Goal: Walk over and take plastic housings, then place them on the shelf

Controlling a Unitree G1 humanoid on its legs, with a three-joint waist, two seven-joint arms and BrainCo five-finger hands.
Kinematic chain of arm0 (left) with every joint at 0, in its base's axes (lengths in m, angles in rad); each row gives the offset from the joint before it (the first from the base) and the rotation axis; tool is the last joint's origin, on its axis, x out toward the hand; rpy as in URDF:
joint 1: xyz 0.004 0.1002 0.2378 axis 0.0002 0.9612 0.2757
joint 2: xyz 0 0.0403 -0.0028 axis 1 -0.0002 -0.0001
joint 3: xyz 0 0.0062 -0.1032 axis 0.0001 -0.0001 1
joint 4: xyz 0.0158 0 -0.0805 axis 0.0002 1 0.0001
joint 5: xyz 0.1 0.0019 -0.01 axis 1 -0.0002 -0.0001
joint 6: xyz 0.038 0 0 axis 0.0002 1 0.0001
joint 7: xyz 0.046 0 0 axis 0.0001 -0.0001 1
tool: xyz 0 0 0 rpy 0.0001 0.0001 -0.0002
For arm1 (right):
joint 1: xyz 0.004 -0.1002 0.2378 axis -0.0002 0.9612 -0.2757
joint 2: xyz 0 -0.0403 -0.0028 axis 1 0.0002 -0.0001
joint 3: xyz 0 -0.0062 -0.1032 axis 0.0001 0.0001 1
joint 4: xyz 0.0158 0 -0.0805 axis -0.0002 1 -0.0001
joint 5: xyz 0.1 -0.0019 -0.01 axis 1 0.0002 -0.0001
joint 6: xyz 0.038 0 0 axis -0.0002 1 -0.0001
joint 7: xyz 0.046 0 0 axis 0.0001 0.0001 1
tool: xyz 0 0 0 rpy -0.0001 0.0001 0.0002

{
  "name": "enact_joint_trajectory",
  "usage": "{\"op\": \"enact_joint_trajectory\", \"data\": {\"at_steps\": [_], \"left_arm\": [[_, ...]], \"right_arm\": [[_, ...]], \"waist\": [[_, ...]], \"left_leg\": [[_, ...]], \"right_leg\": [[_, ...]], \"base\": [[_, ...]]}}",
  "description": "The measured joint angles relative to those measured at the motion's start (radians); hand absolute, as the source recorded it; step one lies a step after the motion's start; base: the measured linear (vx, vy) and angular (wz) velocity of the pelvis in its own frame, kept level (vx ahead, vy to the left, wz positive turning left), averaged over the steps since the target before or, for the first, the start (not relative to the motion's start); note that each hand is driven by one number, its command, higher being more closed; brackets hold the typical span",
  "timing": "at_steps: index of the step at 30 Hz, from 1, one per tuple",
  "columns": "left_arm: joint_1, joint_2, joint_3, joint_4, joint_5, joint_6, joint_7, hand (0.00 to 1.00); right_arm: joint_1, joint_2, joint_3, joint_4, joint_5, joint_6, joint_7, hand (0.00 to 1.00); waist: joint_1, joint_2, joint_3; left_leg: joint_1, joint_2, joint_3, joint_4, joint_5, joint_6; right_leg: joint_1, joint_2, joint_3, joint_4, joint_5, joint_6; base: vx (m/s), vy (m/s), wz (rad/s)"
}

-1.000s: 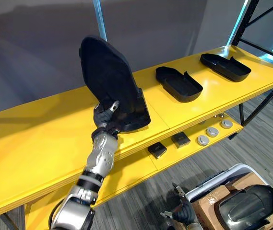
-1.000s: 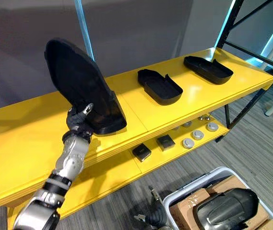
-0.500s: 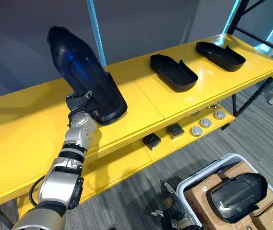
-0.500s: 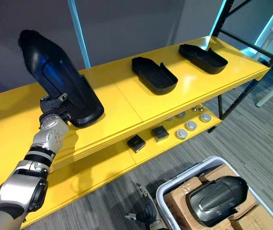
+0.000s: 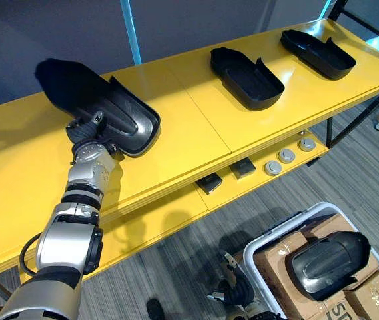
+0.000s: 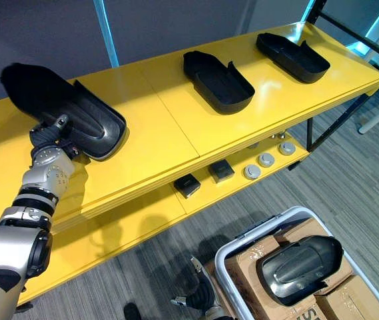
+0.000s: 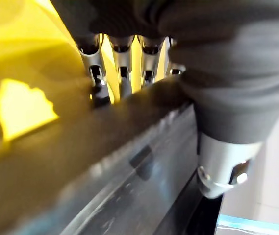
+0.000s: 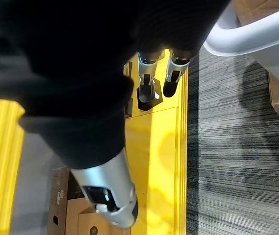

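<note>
Left eye view: left hand (image 5: 86, 133) is clamped on the rim of a black housing (image 5: 106, 107), lying low on the yellow shelf (image 5: 196, 133). A second housing (image 5: 246, 68) and third housing (image 5: 317, 50) sit off to its right. Right hand (image 5: 237, 293) hangs down, fingers loose.

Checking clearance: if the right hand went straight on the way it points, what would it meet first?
The right hand would probably meet the lower yellow shelf first; depth past its fingertips is unclear.
</note>
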State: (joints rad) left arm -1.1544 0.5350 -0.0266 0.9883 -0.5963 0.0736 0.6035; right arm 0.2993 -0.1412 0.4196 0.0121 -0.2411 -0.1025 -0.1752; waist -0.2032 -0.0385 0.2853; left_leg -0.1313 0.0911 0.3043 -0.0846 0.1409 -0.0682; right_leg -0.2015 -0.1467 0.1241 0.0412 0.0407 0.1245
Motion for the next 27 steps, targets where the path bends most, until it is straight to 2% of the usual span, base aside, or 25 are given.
{"op": "enact_joint_trajectory", "data": {"at_steps": [6,9,12,20,27], "left_arm": [[-0.013,0.021,0.000,0.014,0.045,0.016,-0.004,0.00],[-0.016,0.042,-0.015,0.017,0.054,0.028,-0.030,0.00],[-0.021,0.086,-0.080,0.024,0.075,0.029,-0.081,0.00],[-0.034,0.171,-0.162,0.022,0.137,0.025,-0.217,0.00],[-0.028,0.229,-0.199,-0.009,0.191,-0.011,-0.310,0.00]], "right_arm": [[-0.013,0.003,0.017,0.000,0.000,-0.001,-0.001,0.00],[-0.012,0.004,0.016,0.000,0.000,-0.001,-0.002,0.00],[-0.011,0.005,0.015,0.000,0.000,-0.002,-0.002,0.00],[-0.010,0.019,0.002,0.001,0.004,-0.011,0.003,0.00],[-0.004,0.017,-0.026,0.001,0.006,-0.031,0.029,0.00]], "waist": [[0.000,0.001,0.005],[0.000,0.002,0.009],[-0.001,0.004,0.012],[0.002,0.016,0.019],[0.002,0.020,0.022]], "left_leg": [[-0.005,0.005,0.006,0.000,0.001,-0.001],[-0.005,0.006,0.007,0.001,0.001,-0.001],[-0.005,0.006,0.008,0.001,0.001,-0.001],[0.008,0.006,0.009,0.002,0.001,-0.001],[0.020,0.011,0.020,0.002,0.000,-0.003]], "right_leg": [[-0.008,0.005,0.003,-0.001,0.003,-0.003],[-0.009,0.006,0.004,-0.001,0.003,-0.004],[-0.010,0.006,0.005,-0.001,0.003,-0.004],[0.003,0.006,0.005,-0.001,0.003,-0.004],[0.011,0.010,0.014,-0.006,0.006,-0.006]], "base": [[0.01,0.011,-0.02],[0.00,0.000,0.00],[0.00,0.011,0.00],[0.01,0.017,0.00],[0.00,0.013,-0.04]]}}
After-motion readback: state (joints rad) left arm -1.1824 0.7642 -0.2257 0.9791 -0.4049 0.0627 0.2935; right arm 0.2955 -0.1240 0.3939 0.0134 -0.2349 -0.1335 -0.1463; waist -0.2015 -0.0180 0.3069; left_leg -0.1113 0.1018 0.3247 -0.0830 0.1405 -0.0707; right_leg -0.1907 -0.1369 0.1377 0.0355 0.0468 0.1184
